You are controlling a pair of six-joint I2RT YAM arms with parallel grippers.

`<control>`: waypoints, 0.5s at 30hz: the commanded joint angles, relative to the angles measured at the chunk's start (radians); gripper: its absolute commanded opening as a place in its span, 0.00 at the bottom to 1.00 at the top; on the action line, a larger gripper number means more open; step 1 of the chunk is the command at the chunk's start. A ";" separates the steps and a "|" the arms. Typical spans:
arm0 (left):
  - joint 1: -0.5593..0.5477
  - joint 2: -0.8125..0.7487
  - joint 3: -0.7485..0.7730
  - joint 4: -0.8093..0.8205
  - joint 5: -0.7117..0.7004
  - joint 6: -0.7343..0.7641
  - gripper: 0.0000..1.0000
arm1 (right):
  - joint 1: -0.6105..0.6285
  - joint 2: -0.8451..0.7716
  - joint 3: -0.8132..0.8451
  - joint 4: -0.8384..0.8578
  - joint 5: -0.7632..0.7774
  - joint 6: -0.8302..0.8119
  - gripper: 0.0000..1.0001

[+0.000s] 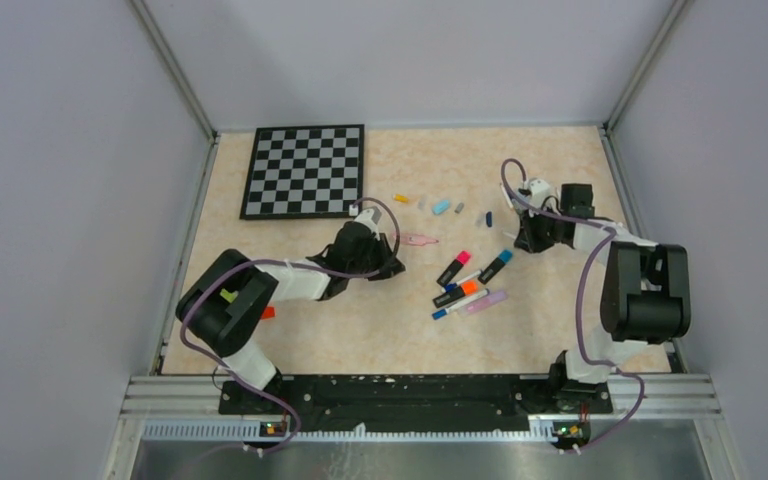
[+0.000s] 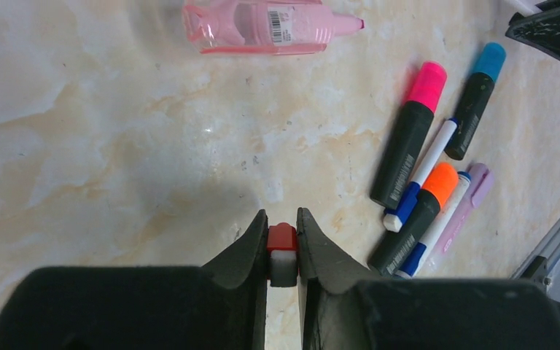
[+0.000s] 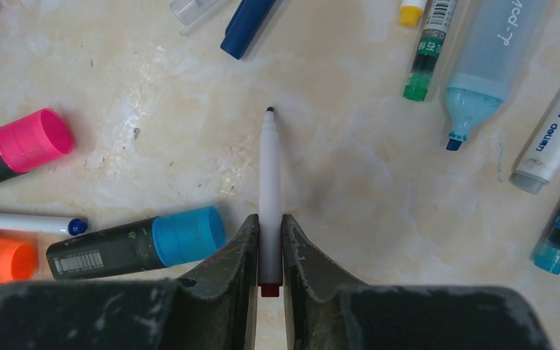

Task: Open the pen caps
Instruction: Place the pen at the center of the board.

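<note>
**Pen caps: 1 red cap pinched in the left claw, a bare white pen in the right**

Pen caps in several colours lie on a beige, marble-patterned table (image 1: 380, 330), most of them on their pens.

On the left arm, the left gripper (image 2: 282, 217) is clamped on a small red cap (image 2: 282, 235). It is a blocky plastic stub with a pale grey-white piece beneath it, squeezed between 2 matte black wedge-shaped fingers just above the tabletop.

On the right arm, the right gripper (image 3: 270, 222) is clamped on a thin white pen (image 3: 270, 168). Its smooth round barrel is uncapped, with a dark pointed tip facing away from the claw and a red plug at the held end.

Between the arms lies a cluster of capped pens, roughly parallel, touching or just beside each other:
- 3 thick black markers, 1 with a glossy pink cap (image 2: 426, 76), 1 with a light blue cap (image 2: 490, 60) and 1 with an orange cap (image 2: 442, 182)
- 2 thin white pens with dark blue ends
- a slim lilac pen (image 2: 474, 191)

A translucent pink highlighter (image 2: 262, 25) with a barcode label lies alone beyond the left claw, its tip bare.

Near the right claw lie a dark blue cylindrical piece (image 3: 246, 22) and an uncapped, frosted pale blue highlighter (image 3: 492, 51) with a wedge tip.

A flat black-and-white chessboard (image 1: 305, 170) sits at the far left of the table.
</note>
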 commanded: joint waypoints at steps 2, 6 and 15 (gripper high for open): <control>0.005 0.044 0.094 -0.128 -0.057 0.030 0.24 | -0.012 0.029 0.052 -0.028 -0.006 0.009 0.17; 0.008 0.059 0.117 -0.154 -0.064 0.033 0.33 | -0.012 0.034 0.055 -0.033 0.000 0.011 0.23; 0.016 0.030 0.118 -0.183 -0.099 0.042 0.44 | -0.012 0.038 0.059 -0.041 0.003 0.010 0.28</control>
